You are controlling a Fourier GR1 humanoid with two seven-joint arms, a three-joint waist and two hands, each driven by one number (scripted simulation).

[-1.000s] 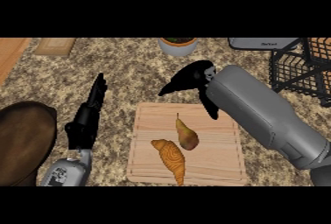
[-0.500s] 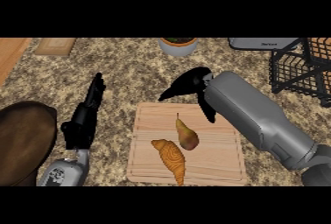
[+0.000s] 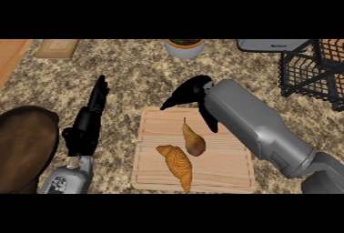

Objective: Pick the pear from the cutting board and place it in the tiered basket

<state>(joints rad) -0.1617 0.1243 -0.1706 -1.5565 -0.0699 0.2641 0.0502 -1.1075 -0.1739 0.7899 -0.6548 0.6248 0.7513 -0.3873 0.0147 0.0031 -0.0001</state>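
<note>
Your pear [image 3: 193,141] is lying on the cutting board [image 3: 228,166], just beside a croissant-looking thing [image 3: 178,166] -- nothing's got hold of it. Right hand [image 3: 193,90] hovers over the board's far edge, fingers spread, empty. Left hand [image 3: 87,127] rests at the left, fingers straight.

one view only, from the robot's head, looking steeply down and close onto the tabletop [image 3: 134,73]; the board [image 3: 222,159] sits just below centre, forearms entering from the lower edge.
</note>
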